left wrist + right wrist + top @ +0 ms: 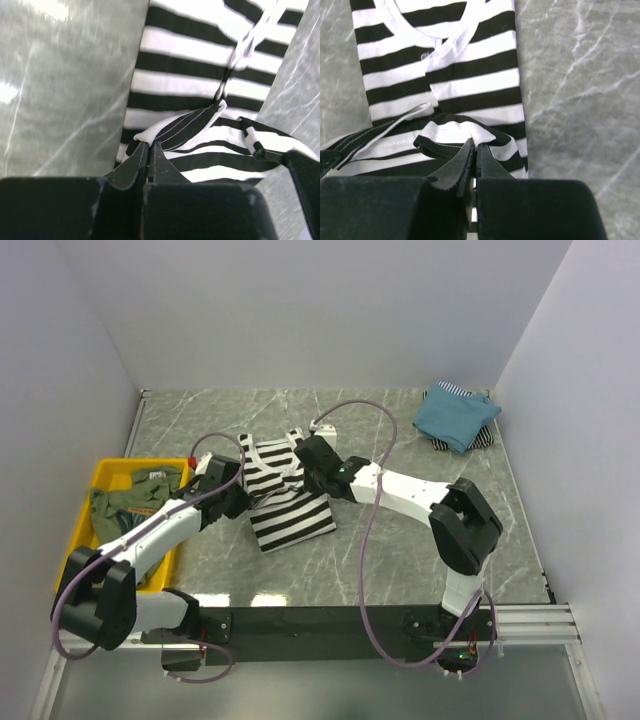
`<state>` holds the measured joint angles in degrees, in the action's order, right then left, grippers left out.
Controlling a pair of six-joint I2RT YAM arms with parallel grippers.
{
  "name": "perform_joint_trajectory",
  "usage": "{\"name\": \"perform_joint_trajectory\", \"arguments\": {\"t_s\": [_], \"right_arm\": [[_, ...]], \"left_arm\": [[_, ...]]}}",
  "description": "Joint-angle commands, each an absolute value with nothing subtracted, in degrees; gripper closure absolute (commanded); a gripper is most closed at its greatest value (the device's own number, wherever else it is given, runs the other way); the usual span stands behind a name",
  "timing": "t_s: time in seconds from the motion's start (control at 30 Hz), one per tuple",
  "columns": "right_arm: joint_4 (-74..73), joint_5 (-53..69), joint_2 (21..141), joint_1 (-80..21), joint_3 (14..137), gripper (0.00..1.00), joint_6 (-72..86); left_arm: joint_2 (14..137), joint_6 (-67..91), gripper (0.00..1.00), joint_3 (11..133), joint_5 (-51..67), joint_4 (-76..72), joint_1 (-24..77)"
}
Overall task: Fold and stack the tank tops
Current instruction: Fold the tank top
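Top external view, contents of the grey marbled table (430, 560), listed by item.

1. Black-and-white striped tank top (292, 512): lay at the table's middle, between the two arms. Its near part was spread flat and its middle was bunched and raised where both arms met it.

2. Left gripper (150, 146): jaws were pressed together on a stitched hem fold at the striped top's left side, with cloth pinched between the tips.

3. Right gripper (474, 144): jaws were clamped on a raised fold of the same top near its right edge. The white-bound neckline lay flat on the table beyond the fingertips.

4. Teal-blue tank top (455, 418): lay folded at the far right corner, well apart from both arms.

5. Pinstriped tank top (447, 390): lay directly under the teal one, with only its edges showing.

6. Olive-green tank top (128, 506): lay crumpled inside the yellow bin (108, 469), which sat at the table's left edge, just beside the left arm.
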<state>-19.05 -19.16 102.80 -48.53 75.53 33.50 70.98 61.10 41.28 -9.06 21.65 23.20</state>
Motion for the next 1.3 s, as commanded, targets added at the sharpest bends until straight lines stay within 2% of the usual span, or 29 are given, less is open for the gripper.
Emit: {"name": "perform_joint_trajectory", "arguments": {"t_s": [0.0, 0.5, 0.6, 0.67, 0.7, 0.77, 0.8, 0.87, 0.93, 1.27], "right_arm": [[-16.61, -17.41, 104.85, -46.94, 79.01, 1.00, 31.91], [-12.13, -10.90, 111.70, -43.33, 81.82, 1.00, 32.17], [-11.69, -10.28, 112.32, -42.80, 82.18, 0.91, 32.17], [-11.78, -10.02, 112.50, -42.36, 82.35, 0.83, 32.26], [-11.78, -10.11, 112.24, -42.19, 82.35, 0.71, 32.34], [-11.78, -10.37, 111.62, -41.92, 82.27, 0.63, 32.52], [-11.86, -10.72, 110.84, -42.01, 82.44, 0.57, 32.52], [-12.56, -11.68, 109.78, -41.92, 82.62, 0.54, 32.35], [-13.01, -13.17, 107.76, -41.92, 82.44, 0.53, 31.82], [-10.90, -15.39, 100.02, -43.94, 73.57, 0.52, 32.69]], "left_arm": [[73.20, 58.36, 0.99, 43.86, -7.21, 15.04, 21.36], [82.53, 56.25, 0.99, 47.46, -3.08, 7.65, 17.23], [82.70, 56.25, 0.99, 47.55, -1.94, 6.95, 16.18], [82.79, 55.64, 0.94, 47.81, -1.15, 6.33, 15.82], [82.97, 55.37, 0.90, 48.42, -0.45, 5.81, 15.73], [83.76, 54.58, 0.73, 49.30, 0.79, 5.28, 15.47], [83.76, 54.41, 0.67, 49.74, 1.14, 4.66, 15.47], [83.50, 54.05, 0.58, 50.18, 2.11, 3.78, 15.47], [82.54, 53.88, 0.54, 50.54, 3.07, 3.34, 15.29], [76.11, 55.28, 0.51, 47.02, 0.18, 5.88, 14.94]]}}
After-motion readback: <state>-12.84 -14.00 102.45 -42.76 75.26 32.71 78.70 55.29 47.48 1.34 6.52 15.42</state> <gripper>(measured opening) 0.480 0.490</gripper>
